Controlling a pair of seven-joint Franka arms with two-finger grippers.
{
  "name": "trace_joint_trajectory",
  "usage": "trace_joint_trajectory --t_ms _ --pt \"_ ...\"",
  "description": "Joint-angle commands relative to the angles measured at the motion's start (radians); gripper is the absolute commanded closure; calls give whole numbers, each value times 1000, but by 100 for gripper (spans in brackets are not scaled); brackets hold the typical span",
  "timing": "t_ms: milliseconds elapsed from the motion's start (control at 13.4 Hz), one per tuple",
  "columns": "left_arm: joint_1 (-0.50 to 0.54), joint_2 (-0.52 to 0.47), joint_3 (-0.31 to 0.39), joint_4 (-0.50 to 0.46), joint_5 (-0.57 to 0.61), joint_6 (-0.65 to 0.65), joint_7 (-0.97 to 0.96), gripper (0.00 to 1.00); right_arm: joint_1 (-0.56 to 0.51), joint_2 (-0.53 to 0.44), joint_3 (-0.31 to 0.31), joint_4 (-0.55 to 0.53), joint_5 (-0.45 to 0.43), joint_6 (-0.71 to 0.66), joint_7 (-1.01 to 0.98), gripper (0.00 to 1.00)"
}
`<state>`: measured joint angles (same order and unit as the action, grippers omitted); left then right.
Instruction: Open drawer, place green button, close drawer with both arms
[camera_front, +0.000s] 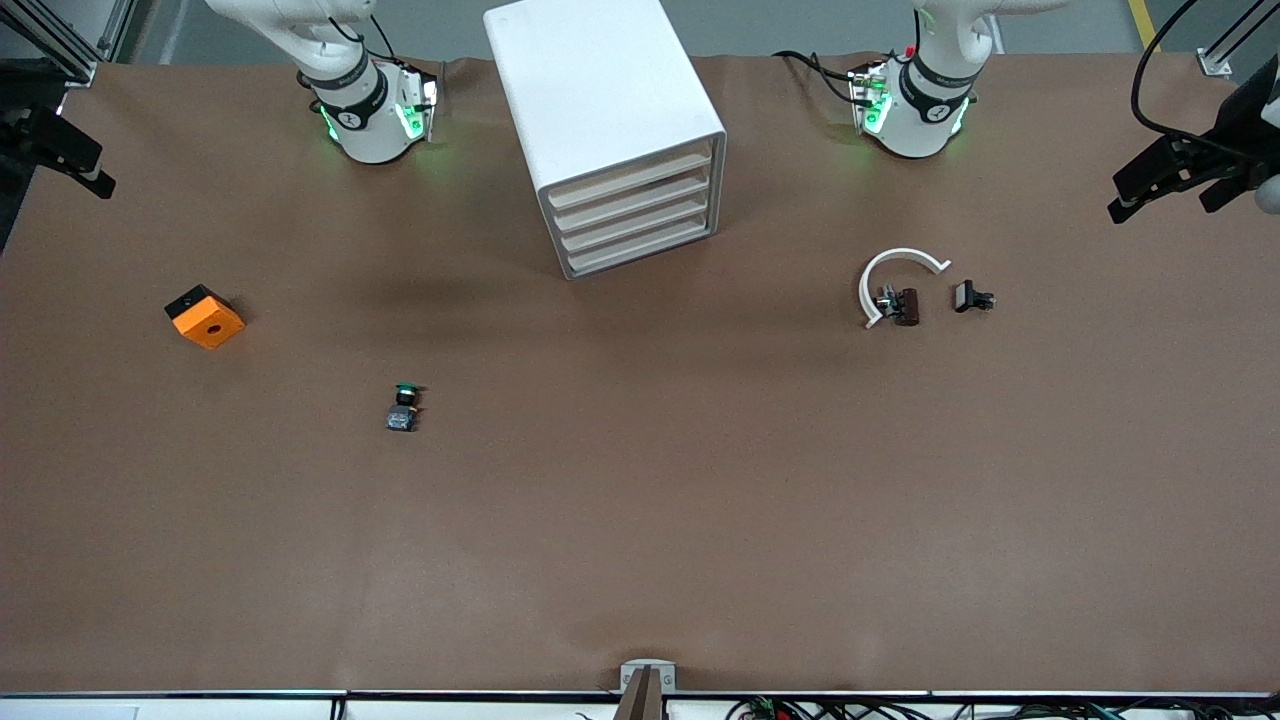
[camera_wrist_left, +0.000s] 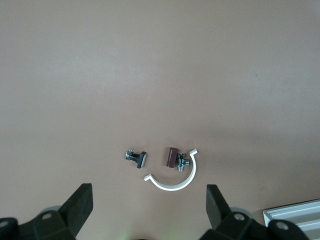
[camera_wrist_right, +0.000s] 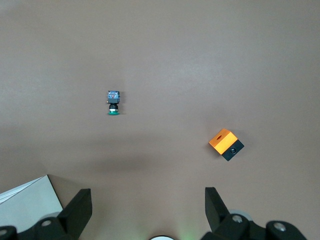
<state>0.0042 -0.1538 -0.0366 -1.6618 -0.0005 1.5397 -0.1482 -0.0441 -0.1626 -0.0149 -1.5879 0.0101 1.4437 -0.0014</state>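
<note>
The button (camera_front: 403, 408), with a green cap and blue-grey base, lies on its side on the brown table, nearer the front camera than the white drawer cabinet (camera_front: 630, 215) and toward the right arm's end. It also shows in the right wrist view (camera_wrist_right: 113, 102). The cabinet's several drawers are all shut. My right gripper (camera_wrist_right: 147, 202) is open and empty, high over the table near the orange cube. My left gripper (camera_wrist_left: 148, 200) is open and empty, high over the white C-shaped ring (camera_wrist_left: 175, 177). The arms' bases and grippers show in the front view.
An orange cube with a hole (camera_front: 204, 316) lies toward the right arm's end and shows in the right wrist view (camera_wrist_right: 226, 143). The white C-shaped ring (camera_front: 895, 280) with small black-brown parts (camera_front: 905, 305) and another (camera_front: 972, 297) lies toward the left arm's end.
</note>
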Motion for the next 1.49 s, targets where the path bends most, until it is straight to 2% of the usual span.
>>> trace_joint_trajectory --t_ms 0,297,446,743,892,1190,1413 --pt "-1 11 1 25 1 -23 13 0 -8 -12 6 2 7 -5 3 0" --pt "-7 29 0 31 1 -23 18 0 -8 -9 6 2 7 -3 3 0" --pt "-10 81 -3 54 -1 -23 22 0 -10 -9 6 3 7 -3 4 0" --pt "-43 161 -43 33 -1 17 -2 0 -8 -5 6 3 7 -3 7 0" --pt "-41 204 -72 10 -1 88 -4 0 -17 0 3 3 7 -3 4 0" --pt "-41 240 -138 -117 -3 311 -65 0 -10 23 3 2 -4 -38 3 0" --pt "-43 315 -206 -124 -3 400 -200 0 -8 89 4 6 -2 -40 3 0"
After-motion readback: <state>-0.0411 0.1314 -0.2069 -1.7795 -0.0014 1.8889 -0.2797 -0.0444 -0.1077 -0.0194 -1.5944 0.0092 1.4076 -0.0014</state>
